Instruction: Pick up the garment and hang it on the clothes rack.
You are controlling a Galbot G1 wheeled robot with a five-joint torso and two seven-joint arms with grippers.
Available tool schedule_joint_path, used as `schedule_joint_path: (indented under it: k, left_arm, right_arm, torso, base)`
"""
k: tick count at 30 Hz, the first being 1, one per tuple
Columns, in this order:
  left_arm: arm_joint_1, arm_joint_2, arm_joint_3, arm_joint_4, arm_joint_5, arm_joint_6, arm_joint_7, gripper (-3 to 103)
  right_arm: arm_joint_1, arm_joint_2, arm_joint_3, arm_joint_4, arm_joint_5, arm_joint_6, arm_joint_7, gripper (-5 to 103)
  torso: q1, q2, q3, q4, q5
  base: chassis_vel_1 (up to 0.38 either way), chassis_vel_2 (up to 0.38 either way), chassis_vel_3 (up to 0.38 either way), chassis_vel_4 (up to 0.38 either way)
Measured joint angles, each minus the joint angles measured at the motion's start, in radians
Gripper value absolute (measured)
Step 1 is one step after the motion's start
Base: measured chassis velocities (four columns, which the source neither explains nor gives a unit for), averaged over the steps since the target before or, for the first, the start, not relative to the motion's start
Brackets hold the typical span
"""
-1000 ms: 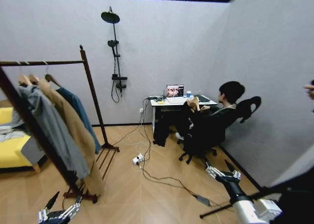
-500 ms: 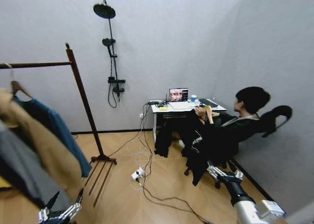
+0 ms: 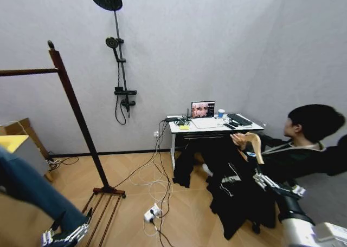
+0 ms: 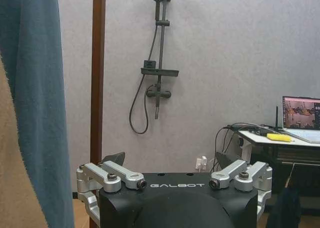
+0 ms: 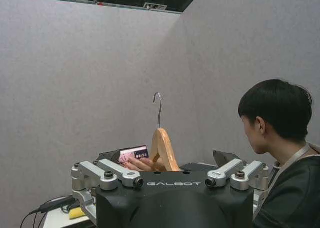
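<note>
**While held out by a seated person, black garment not yet picked up**

Where the room's right side meets the desk, held up in a seated person's hand [image 3: 238, 140]: the black garment [image 3: 234, 195], on its light wooden hanger [image 3: 255, 147]. Probably offered that way so the fabric falls free and the hanger stays clear for a grasp. Draped straight down from the hanger towards the floor, so long axis vertical, sleeves and body dark and loose below. Metal hook [image 5: 158, 107] pointing straight up in the right wrist view, ready for a rail. Seen from there nearly end-on, so hanger's width likely running towards and away from that gripper.

Low on the right, near the garment but apart from it: right gripper [image 3: 267, 181], fingers spread wide, holding nothing, aimed at the hanger.

Low on the left, parked: left gripper [image 3: 72, 221], fingers likewise spread and empty, beside a teal-blue coat [image 3: 24, 187].

Well apart from the garment, across the floor to the left: the clothes rack [image 3: 73, 111], dark reddish-brown post with a knob top, horizontal rail running off the left edge.
</note>
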Motion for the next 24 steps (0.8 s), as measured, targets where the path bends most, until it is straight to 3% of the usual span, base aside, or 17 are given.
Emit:
schedule_joint_path:
  k: [6,9,16,19,24]
  left_arm:
    - [0.000,0.000,0.000,0.000,0.000,0.000,0.000,100]
    - [0.000,0.000,0.000,0.000,0.000,0.000,0.000,100]
    - [0.000,0.000,0.000,0.000,0.000,0.000,0.000,100]
    - [0.000,0.000,0.000,0.000,0.000,0.000,0.000,100]
    - [0.000,0.000,0.000,0.000,0.000,0.000,0.000,100]
  right_arm:
    - [0.091,-0.051,0.119,-0.071,0.101,-0.047,-0.014,100]
    - [0.175,-0.133,0.163,-0.174,0.165,-0.071,-0.018,100]
    - [0.240,-0.222,0.115,-0.245,0.175,-0.082,-0.074,100]
    - [0.288,-0.296,0.069,-0.296,0.177,-0.093,-0.169,100]
    - [0.349,-0.334,0.041,-0.354,0.168,-0.121,-0.196,100]
  torso:
    - [-0.001,0.000,0.000,0.0001,0.0005]
    - [-0.002,0.001,-0.001,0.0001,0.0003]
    - [-0.001,0.001,0.000,0.0001,0.0005]
    - [-0.001,0.000,0.000,0.0002,0.0001]
    - [-0.001,0.000,0.000,0.0002,0.0003]
  base:
    - [-0.024,0.039,0.020,-0.012]
    - [0.047,-0.071,-0.048,0.053]
    - [0.010,-0.029,-0.013,0.018]
    - [0.000,0.000,0.000,0.000]
    - [0.000,0.000,0.000,0.000]
